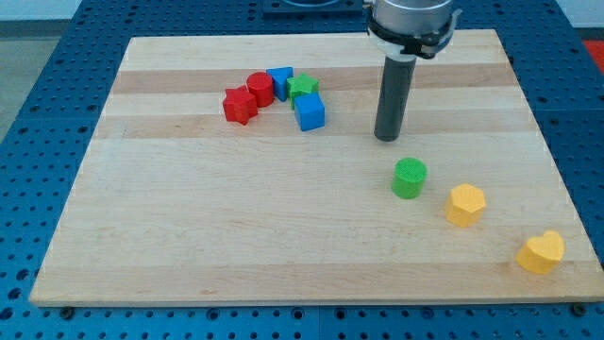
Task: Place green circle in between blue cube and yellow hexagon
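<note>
Green circle (409, 178) sits right of board centre, yellow hexagon (465, 204) near on its lower right. Blue cube (310, 111) well apart, toward view's upper left. Bare rod, holds nothing; my tip (387, 138) just behind green circle, not touching. Yellow heart (541, 252) near lower-right corner.

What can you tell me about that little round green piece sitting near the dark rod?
The green circle is a short, squat cylinder standing upright on its flat base on the pale wooden board. Its surface looks like matte plastic with fine ridges, bright green all over. It sits toward the view's right, just in front of my tip, with a small gap between them, so nothing touches it but the board. The yellow hexagon lies to its lower right, apart from it. The blue cube lies well off to its upper left.
</note>
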